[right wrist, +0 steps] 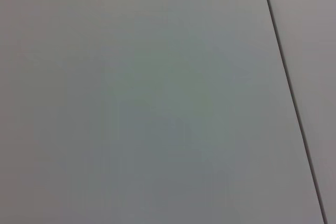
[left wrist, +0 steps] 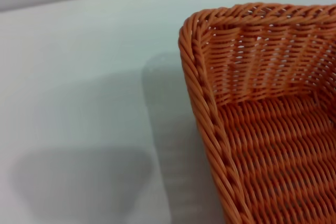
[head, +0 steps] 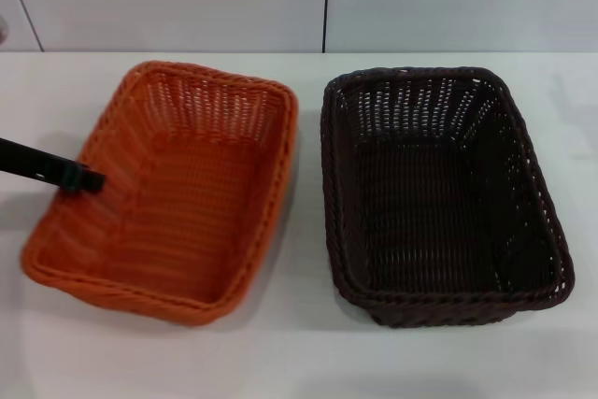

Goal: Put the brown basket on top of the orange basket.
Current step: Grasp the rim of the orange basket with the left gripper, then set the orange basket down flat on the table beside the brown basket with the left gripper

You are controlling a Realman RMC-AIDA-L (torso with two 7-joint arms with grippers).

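The orange basket (head: 173, 193) sits on the left of the white table, empty, and its corner and braided rim (left wrist: 210, 103) fill the right part of the left wrist view. The brown basket (head: 439, 198) stands beside it on the right, upright and empty, with a narrow gap between the two. My left gripper (head: 84, 178) reaches in from the left edge as a black bar, its tip over the orange basket's left rim. The right gripper does not show in any view.
Both baskets rest on the white table (head: 299, 352), with a pale wall with a dark vertical seam (head: 325, 2) behind it. The right wrist view holds only a plain grey surface with a dark seam (right wrist: 289, 77).
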